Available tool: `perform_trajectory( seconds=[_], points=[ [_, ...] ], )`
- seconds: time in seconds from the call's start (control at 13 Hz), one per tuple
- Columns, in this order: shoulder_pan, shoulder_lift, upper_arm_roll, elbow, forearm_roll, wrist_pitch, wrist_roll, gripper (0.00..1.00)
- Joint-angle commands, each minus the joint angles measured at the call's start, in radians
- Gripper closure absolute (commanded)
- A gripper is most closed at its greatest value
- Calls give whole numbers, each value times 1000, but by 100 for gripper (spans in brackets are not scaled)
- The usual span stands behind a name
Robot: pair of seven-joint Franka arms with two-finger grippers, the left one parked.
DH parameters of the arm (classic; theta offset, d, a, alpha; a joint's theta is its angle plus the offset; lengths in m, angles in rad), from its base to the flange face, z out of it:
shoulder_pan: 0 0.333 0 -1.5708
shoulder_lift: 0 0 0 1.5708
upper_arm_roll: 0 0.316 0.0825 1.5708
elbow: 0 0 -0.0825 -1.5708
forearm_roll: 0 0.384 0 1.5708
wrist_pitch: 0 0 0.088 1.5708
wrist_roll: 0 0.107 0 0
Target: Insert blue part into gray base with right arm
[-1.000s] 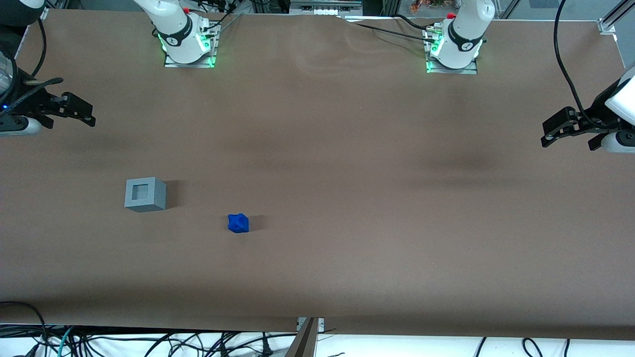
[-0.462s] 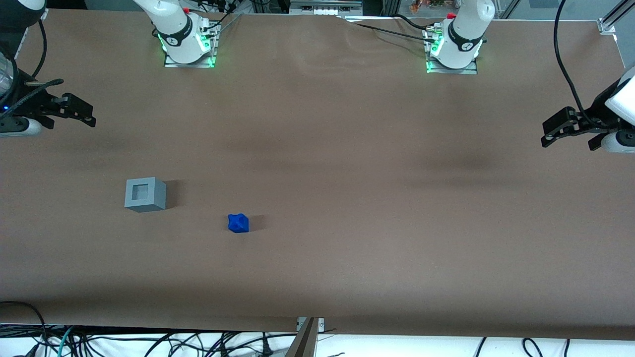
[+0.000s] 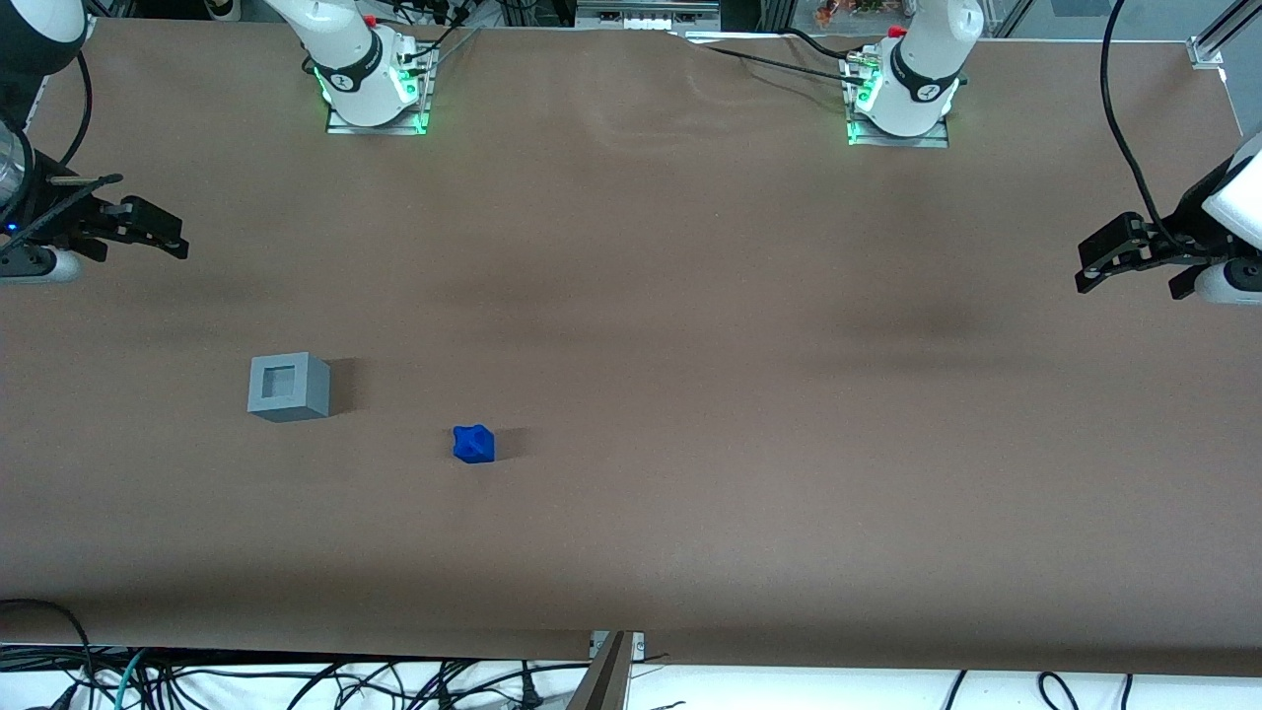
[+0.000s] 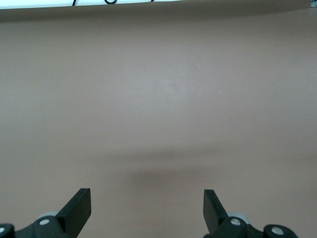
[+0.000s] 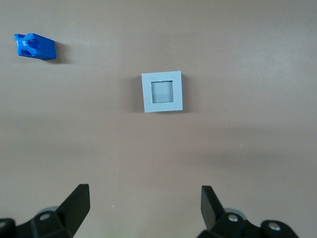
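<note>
A: What does the blue part (image 3: 474, 444) look like, and where does it lie?

B: It is a small bright-blue block with a knobbly, uneven outline and a notch at one end, seen in the wrist view (image 5: 34, 46). It rests on the brown table (image 3: 690, 325), by itself, nearer the front camera than the gray base (image 3: 288, 387) and a short way from it toward the parked arm's end.

A: And the base?

B: A light-gray cube standing flat on the table, with a square recess in its top face (image 5: 162, 92). The recess holds nothing, and the cube and the blue part are well apart.

A: Where is the gripper (image 3: 158, 233)?

B: At the working arm's end of the table, raised above the surface and farther from the front camera than the cube. Its two black fingers (image 5: 77, 203) are spread wide with nothing between them, touching neither object.

A: How much room is there around the objects?

B: Bare brown surface surrounds both on every side. The table's front edge (image 3: 394, 653), with cables below it, is well clear of the blue part, and the two arm bases (image 3: 373, 84) stand along the edge farthest from the camera
</note>
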Motion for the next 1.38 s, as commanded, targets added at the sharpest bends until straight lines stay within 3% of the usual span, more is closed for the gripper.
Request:
perform_trajectory(
  seconds=[0.0, 1.0, 1.31],
  points=[
    [-3, 2, 2, 18, -11, -18, 12, 1],
    [12, 61, 17, 16, -4, -18, 7, 1],
    [161, 175, 40, 59, -8, 42, 93, 1]
  ],
)
